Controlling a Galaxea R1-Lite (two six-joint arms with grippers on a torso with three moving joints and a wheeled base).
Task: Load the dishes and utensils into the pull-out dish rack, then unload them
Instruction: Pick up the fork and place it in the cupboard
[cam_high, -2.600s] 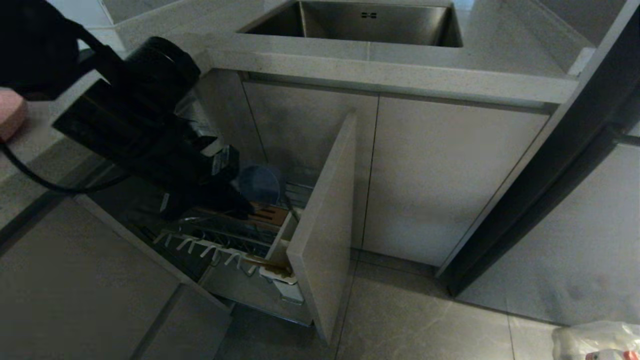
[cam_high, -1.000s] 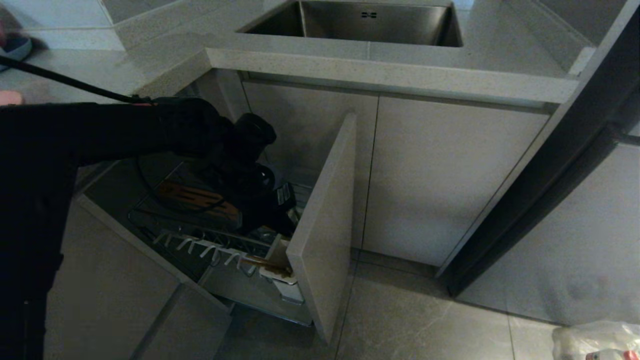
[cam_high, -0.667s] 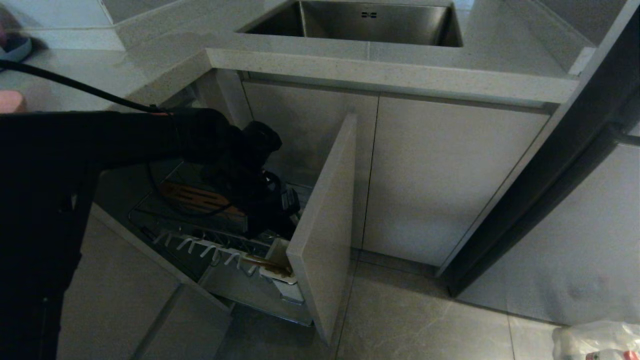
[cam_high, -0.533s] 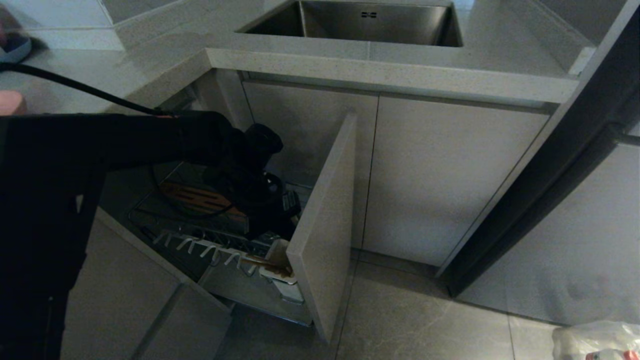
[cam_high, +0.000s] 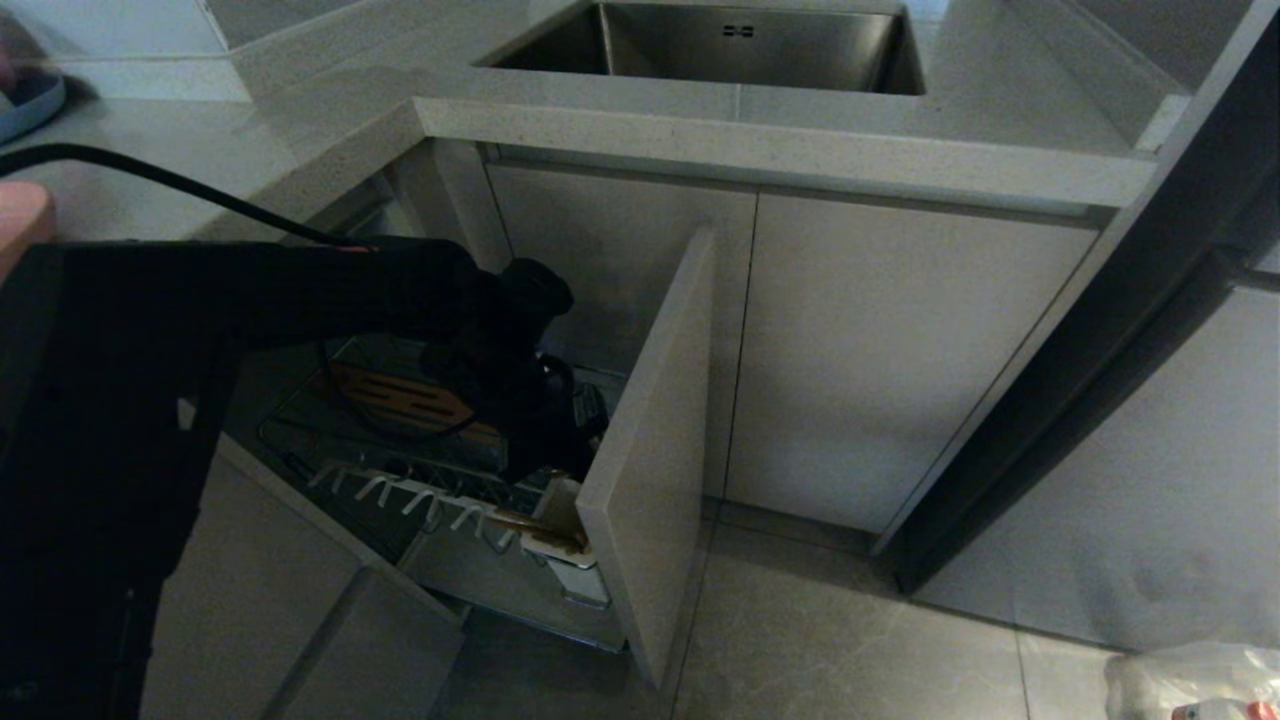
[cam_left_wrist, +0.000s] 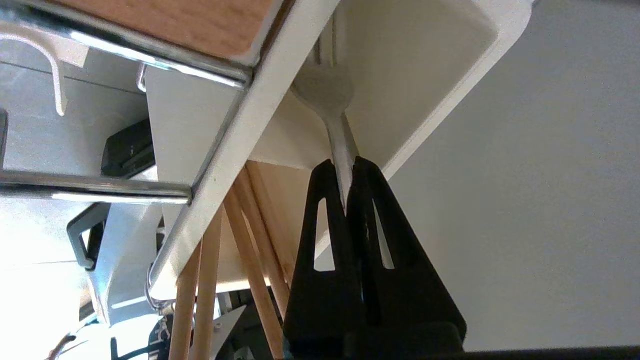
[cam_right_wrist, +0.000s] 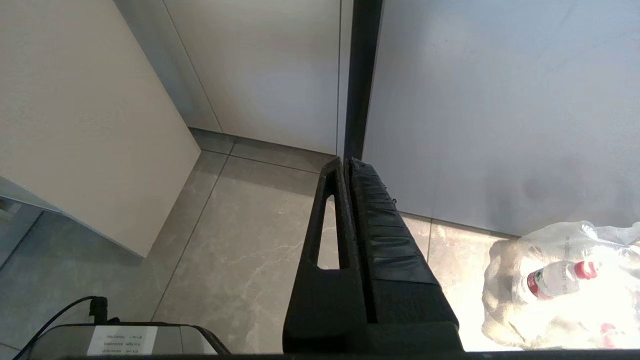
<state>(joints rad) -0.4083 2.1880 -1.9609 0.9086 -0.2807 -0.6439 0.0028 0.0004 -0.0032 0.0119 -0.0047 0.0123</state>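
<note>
in the left wrist view we see the left gripper (cam_left_wrist: 344, 167) clamped on the fork (cam_left_wrist: 327, 100) handle, its head inside the white utensil cup (cam_left_wrist: 425, 55) at centre frame, apparently beside the chopsticks (cam_left_wrist: 250, 235), while the right gripper (cam_right_wrist: 346, 165) hangs closed above floor.

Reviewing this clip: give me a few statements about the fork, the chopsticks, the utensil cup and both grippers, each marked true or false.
1. The left gripper is shut on the fork. True.
2. The fork's head points into the white utensil cup. True.
3. The chopsticks lie on the counter beside the sink. False: they lean at the utensil cup, next to the left gripper.
4. The right gripper holds a plate. False: it is shut on nothing, above the floor near a plastic bag.
5. The pull-out dish rack is pushed in and closed. False: it is pulled out, with the left arm reaching into it.
</note>
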